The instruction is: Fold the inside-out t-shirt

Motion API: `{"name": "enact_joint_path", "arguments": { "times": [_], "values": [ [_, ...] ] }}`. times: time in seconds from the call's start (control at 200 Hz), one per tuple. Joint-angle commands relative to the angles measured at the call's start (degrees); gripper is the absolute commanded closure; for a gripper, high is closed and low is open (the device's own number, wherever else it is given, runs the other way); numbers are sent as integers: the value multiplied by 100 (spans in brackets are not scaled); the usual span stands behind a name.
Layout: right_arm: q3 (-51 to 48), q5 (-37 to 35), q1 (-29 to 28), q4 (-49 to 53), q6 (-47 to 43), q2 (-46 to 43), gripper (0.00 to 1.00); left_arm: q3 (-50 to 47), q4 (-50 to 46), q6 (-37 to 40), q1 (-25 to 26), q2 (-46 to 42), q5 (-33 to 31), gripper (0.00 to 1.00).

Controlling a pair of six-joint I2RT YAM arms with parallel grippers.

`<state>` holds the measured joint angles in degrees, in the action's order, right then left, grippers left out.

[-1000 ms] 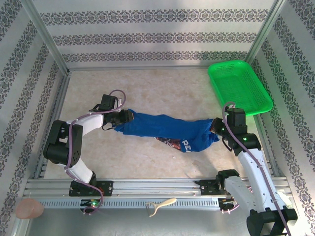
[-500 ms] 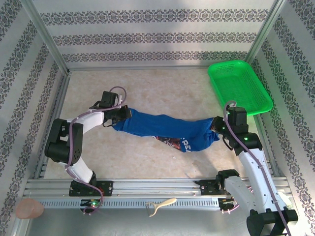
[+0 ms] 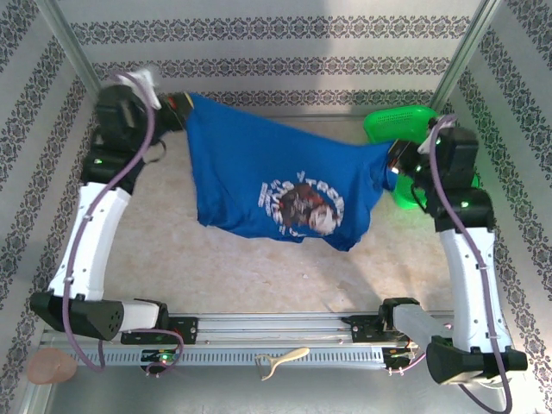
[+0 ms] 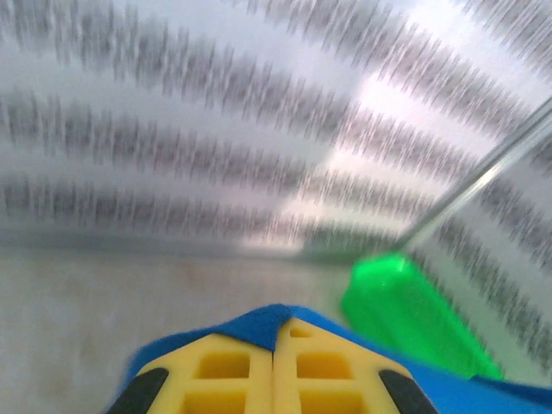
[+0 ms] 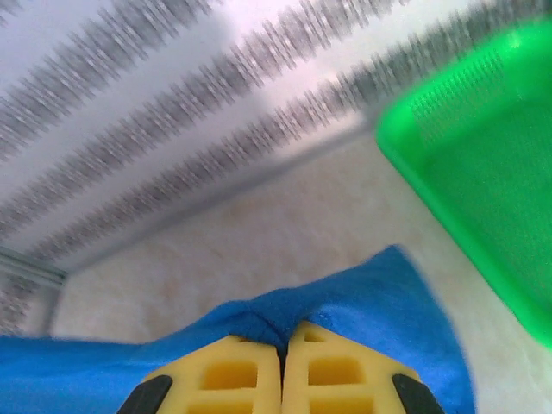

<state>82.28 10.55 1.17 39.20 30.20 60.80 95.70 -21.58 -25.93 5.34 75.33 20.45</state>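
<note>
The royal-blue t-shirt (image 3: 259,164) hangs spread in the air between both arms, its round dark-and-white chest graphic (image 3: 302,200) facing the top camera. My left gripper (image 3: 179,105), raised at the back left, is shut on the shirt's upper left corner. My right gripper (image 3: 393,162), raised at the right, is shut on the opposite corner. In the left wrist view blue cloth (image 4: 259,326) is pinched between the closed yellow fingers (image 4: 216,375). The right wrist view shows a fold of blue cloth (image 5: 345,302) clamped at its fingertips (image 5: 341,366).
A green mesh basket (image 3: 398,125) sits at the back right, partly behind the right arm, also seen as the green basket (image 5: 483,172) in the right wrist view. Patterned walls enclose the beige table (image 3: 259,267). A pale hook-shaped tool (image 3: 283,358) lies on the front rail.
Both arms have swung up and back, lifting the bunched shirt off the table and stretching it out flat in the air. The left gripper shut on the cloth.
</note>
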Motion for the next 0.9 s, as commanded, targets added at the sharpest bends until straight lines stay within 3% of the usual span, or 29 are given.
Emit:
{"name": "enact_joint_path", "arguments": {
  "times": [0.0,0.22,0.405,0.505,0.59,0.684,0.784,0.894],
  "values": [
    [1243,502,208,53,160,205,100,1083,-352,-148,-198,62,-148,100],
    [2872,934,437,64,635,45,100,2645,-497,-440,-289,14,-156,100],
    [3815,728,437,51,656,-181,100,2822,-584,-378,-289,-362,-756,100],
    [3729,982,437,122,616,98,100,2767,-903,-288,-328,-99,-872,100],
    [3177,987,441,67,523,357,100,2322,-918,-493,-485,295,-562,100],
    [2781,888,437,71,412,811,100,2144,-998,-1046,-843,1106,213,100],
    [2766,1047,437,61,489,1330,100,2662,-1260,-1546,-1031,2134,1094,100],
    [3134,1142,439,-77,692,1564,100,3364,-1208,-1734,-982,2531,1214,100]
  ]
}}
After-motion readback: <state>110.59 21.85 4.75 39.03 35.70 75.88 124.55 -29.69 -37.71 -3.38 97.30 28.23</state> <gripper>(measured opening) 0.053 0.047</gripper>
